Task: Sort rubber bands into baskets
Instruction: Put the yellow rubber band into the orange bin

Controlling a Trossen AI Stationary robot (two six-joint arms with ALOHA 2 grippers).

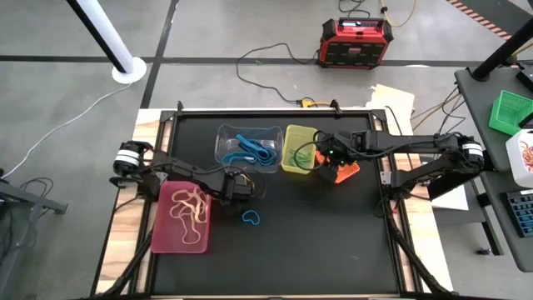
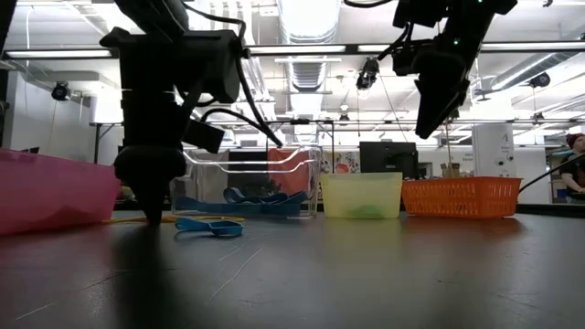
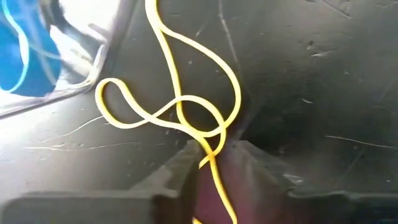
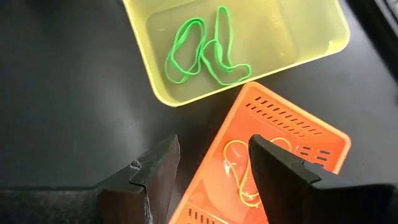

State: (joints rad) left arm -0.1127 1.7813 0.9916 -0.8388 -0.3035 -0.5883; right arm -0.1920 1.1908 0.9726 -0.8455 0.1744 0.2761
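Note:
My left gripper (image 1: 242,188) is down at the table beside the pink-maroon tray (image 1: 166,237), open around a yellow rubber band (image 3: 180,93). The tray holds tan bands (image 1: 190,208). A blue band (image 1: 251,218) lies loose on the table. The clear tub (image 1: 225,133) holds blue bands (image 1: 254,152). The yellow-green bin (image 4: 292,37) holds green bands (image 4: 205,53). My right gripper (image 4: 211,168) is open and empty above the orange bin (image 4: 298,134), which holds thin yellow bands (image 4: 239,171). My left gripper has a strand of the yellow rubber band (image 3: 210,154) between its two parted fingertips (image 3: 180,165). The fingers point down at the table top (image 2: 151,215). The rest of the band (image 3: 124,109) lies slack in loops on the table ahead of the fingers.
The tub, yellow-green bin and orange bin stand in a row at the far middle of the black table (image 1: 333,242). A green crate (image 1: 510,112) and a white tub (image 1: 523,158) stand on a side table at the right. A red device (image 1: 356,42) and cables lie on the floor beyond.

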